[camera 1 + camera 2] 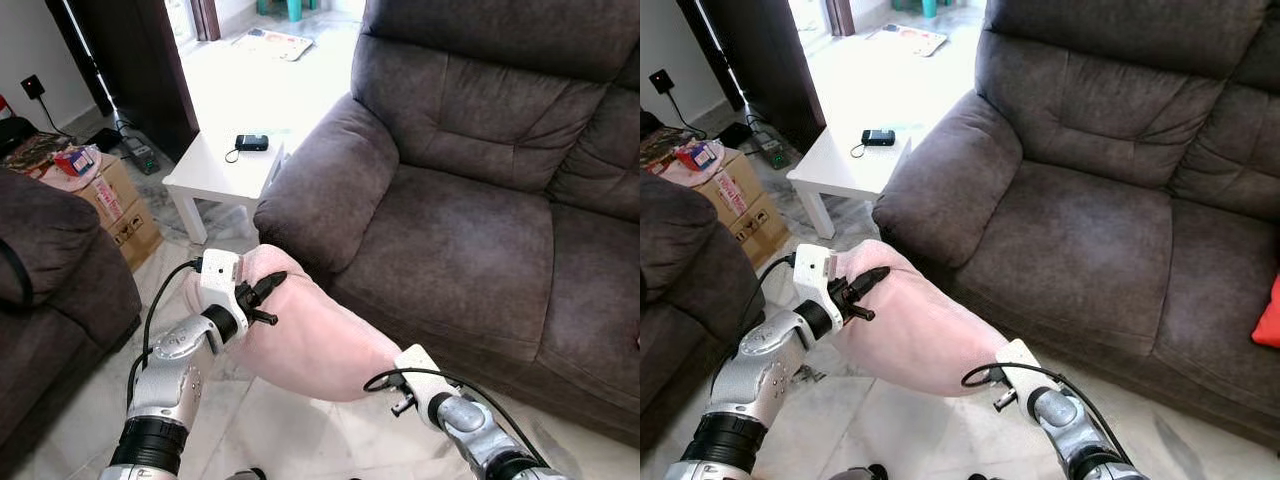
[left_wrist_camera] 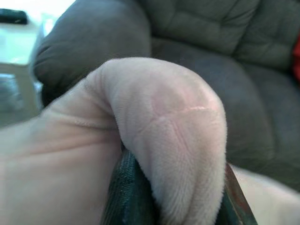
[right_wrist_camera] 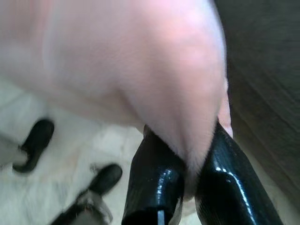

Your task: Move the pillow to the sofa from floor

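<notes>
Two end effectors engaged | left end effector (image 1: pixel 268 298) and right end effector (image 3: pixel 187 183) each pinch pillow (image 1: pixel 300 330) | we judge pillow lifted off floor (image 1: pixel 290 430), not yet on sofa (image 1: pixel 470 240)

The soft pale-pink plush pillow (image 1: pixel 300 330) is off the floor, held in the air just in front of the dark grey-brown suede sofa (image 1: pixel 470 230), below its seat edge and near its left armrest. It sags lengthwise between two pinched ends, its fabric bunched into folds at each. The sofa's wide seat cushion lies bare behind it.
</notes>
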Robot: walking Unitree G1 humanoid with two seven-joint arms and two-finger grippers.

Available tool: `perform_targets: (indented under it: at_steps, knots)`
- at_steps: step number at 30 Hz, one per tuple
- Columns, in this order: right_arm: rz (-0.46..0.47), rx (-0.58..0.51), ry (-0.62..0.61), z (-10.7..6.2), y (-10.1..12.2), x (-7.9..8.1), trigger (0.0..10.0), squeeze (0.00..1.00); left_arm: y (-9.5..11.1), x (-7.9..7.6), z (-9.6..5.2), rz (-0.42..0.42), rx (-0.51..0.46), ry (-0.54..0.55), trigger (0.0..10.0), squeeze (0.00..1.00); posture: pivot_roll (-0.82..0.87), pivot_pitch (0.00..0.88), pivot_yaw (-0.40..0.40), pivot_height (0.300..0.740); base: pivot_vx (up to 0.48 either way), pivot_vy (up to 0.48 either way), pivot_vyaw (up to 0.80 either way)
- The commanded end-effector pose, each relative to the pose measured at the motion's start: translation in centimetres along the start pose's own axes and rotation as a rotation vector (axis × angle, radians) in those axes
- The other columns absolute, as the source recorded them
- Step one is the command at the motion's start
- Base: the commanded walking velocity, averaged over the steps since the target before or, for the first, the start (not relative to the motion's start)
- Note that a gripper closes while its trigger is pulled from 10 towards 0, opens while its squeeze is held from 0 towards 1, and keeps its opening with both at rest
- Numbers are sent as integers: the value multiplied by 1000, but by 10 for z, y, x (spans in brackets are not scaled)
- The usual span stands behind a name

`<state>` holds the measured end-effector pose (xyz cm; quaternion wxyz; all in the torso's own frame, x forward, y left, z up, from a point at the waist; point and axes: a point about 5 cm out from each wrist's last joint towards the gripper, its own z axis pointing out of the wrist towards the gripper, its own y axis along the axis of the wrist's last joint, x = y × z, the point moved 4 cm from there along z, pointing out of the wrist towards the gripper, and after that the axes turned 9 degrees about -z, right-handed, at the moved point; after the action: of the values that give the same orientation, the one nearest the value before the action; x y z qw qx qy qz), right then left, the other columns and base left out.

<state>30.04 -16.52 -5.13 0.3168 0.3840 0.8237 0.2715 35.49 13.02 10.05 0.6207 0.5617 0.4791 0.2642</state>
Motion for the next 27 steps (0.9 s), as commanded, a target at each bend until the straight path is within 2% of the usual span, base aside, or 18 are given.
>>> perform_targets:
  at_steps: [1, 7, 12, 17, 21, 22, 27]
  knots:
    - [56, -103, -40, 1, 23, -13, 10000, 0, 3, 0, 4, 50, -19, 21, 10000, 0, 174, 96, -99, 740, 0, 0, 0]
    - [72, -182, -72, -1, 39, -28, 10000, 0, -5, 1, 6, 74, -1, 59, 10000, 0, 169, 77, -116, 740, 0, 0, 0]
    - [140, -288, -134, -5, 63, -47, 10000, 0, -18, 3, 10, 174, 50, 92, 10000, 0, 170, 56, -122, 740, 0, 0, 0]
    - [172, -388, -134, -7, 84, -49, 10000, 0, -11, 8, 15, 187, -4, 163, 10000, 0, 172, 44, -151, 740, 0, 0, 0]
    - [249, -484, -161, -12, 99, -56, 10000, 0, -3, 12, 16, 172, -75, 245, 10000, 0, 171, 45, -162, 740, 0, 0, 0]
    - [301, -522, -180, -15, 104, -61, 10000, 0, -2, 11, 17, 172, -92, 259, 10000, 0, 168, 47, -167, 740, 0, 0, 0]
    - [337, -560, -187, -17, 109, -64, 10000, 0, -4, 7, 20, 194, -92, 257, 10000, 0, 167, 52, -174, 740, 0, 0, 0]
